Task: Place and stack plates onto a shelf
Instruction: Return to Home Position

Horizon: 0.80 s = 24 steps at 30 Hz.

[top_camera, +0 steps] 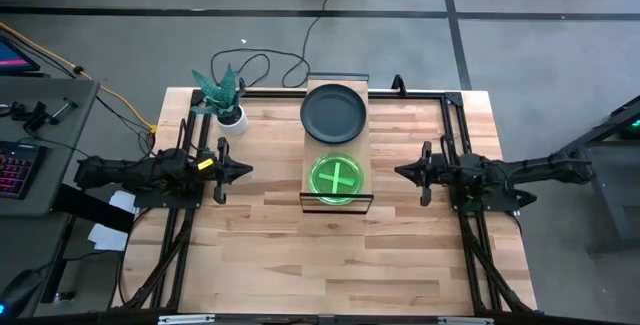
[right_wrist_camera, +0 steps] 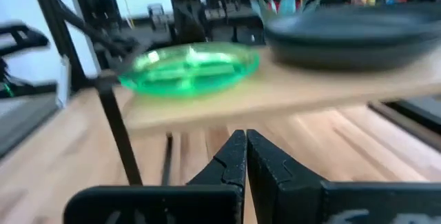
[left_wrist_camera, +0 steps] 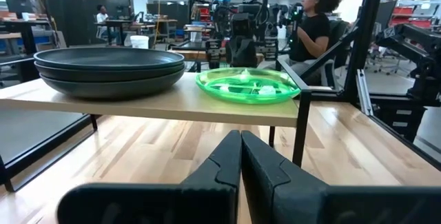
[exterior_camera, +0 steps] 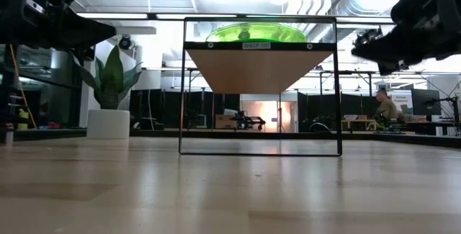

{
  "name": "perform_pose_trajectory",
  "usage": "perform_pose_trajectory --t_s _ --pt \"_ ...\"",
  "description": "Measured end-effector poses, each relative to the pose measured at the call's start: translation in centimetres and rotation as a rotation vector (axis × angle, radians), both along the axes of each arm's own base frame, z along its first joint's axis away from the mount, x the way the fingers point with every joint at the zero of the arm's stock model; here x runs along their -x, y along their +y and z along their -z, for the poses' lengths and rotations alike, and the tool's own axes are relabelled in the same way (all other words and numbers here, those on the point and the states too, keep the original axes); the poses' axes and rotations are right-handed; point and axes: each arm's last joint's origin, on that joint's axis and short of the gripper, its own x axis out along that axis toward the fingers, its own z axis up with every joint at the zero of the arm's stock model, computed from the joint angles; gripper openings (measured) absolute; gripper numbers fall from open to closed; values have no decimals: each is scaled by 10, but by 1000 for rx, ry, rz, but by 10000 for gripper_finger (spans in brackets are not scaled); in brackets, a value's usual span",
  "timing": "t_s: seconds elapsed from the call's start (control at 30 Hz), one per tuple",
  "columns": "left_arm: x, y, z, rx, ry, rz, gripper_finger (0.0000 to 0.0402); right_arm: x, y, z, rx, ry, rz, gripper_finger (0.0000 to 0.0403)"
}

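Now both arms are up off the table (top_camera: 300, 255), one on each side of the shelf (top_camera: 355, 148). The shelf stands in the middle of the table. A stack of dark grey plates (top_camera: 333, 112) sits on the end of the shelf that is nearer the plant (top_camera: 222, 87) in its white pot (top_camera: 233, 118). The green plates (top_camera: 336, 177) sit on the other end of the shelf, just beside the grey ones. It is hard to tell how many are in each pile.

The left gripper (top_camera: 243, 170) is to the left of the shelf, apart from it, and points at it. Its two jaws are pressed together and hold nothing. The right gripper (top_camera: 400, 172) is to the right of the shelf and points at it too. Its jaws are also pressed together with nothing between them. Both grippers hang in the air, about as high as the shelf top. Far behind the table, a person (left_wrist_camera: 313, 24) sits in the room.
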Motion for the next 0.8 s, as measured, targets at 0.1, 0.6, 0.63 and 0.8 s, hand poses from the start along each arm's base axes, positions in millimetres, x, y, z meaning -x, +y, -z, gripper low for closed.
perform_pose_trajectory --t_s 0.1,0.6,0.63,0.8 --pt "0 0 0 -8 1 0 3 0 -2 4 32 46 26 0" --pt "0 0 0 -9 1 1 3 1 -2 10 -219 69 79 0" --pt "0 0 0 -9 1 1 3 1 -2 10 -218 69 79 0" --pt "1 -1 -1 -8 -8 5 3 1 -2 10 -219 66 78 0"
